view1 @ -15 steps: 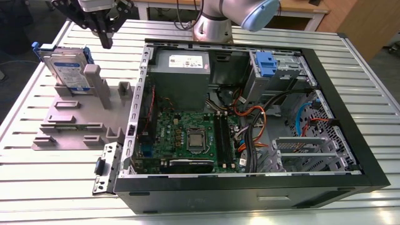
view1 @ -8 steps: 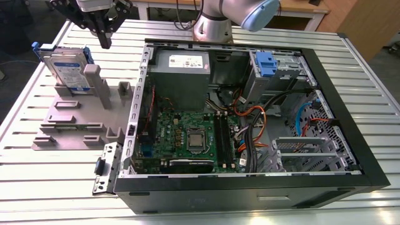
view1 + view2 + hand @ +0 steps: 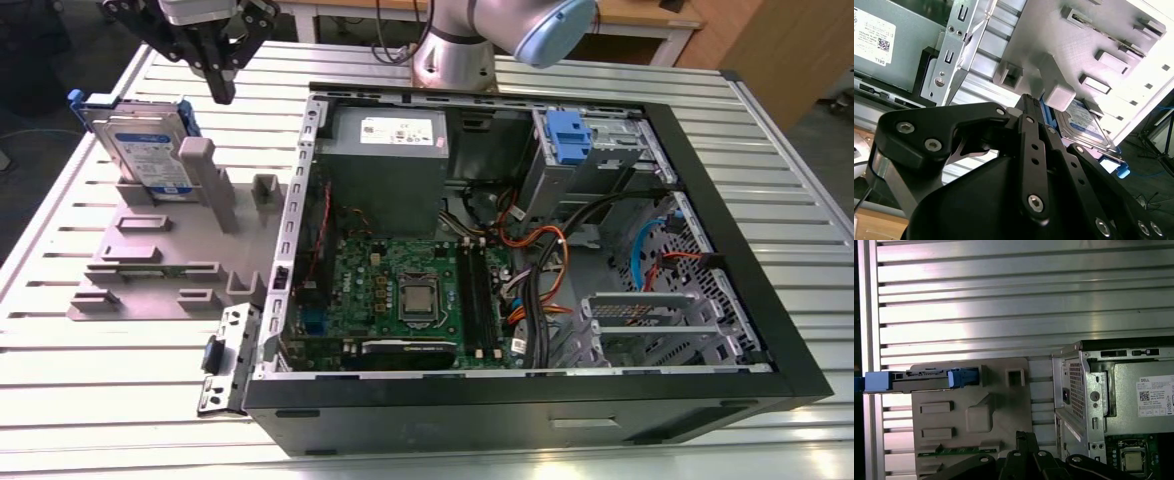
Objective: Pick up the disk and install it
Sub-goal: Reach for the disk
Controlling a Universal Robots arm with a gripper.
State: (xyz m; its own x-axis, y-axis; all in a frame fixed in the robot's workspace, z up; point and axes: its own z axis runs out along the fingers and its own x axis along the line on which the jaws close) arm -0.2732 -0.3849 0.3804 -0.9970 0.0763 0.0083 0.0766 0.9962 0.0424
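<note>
Right, eyes on the gripper at the far side of the slatted metal table: it hangs fingers-down in the air, fingers pinched together with nothing between them. Empty-handed, then. It sits higher than the grey fixture and a touch toward the exterior view's right of the disk, near its top corner but clear of it, no contact.

And the disk itself stands on edge in a slot at the far end of that fixture, well outside the open computer case, which lies on its side to the exterior view's right. By the look of it in the exterior view, the disk is taller than it is wide, so its long axis runs up and down, leaning slightly. Its labelled white-and-blue face is turned toward the near side of the table, and a grey post of the fixture rises in front of its lower corner.

Looking down in the first wrist view, the disk shows as a thin strip, edge-on, with blue frame tabs poking out at both ends. That top edge lies parallel to the table's slats, along the fixture's far rim, and the closed fingertips of the gripper show over the fixture's other end, beside the case wall.

From the second wrist view, the gripper points past a grey block toward the disk, label showing, with open space between them.
</note>
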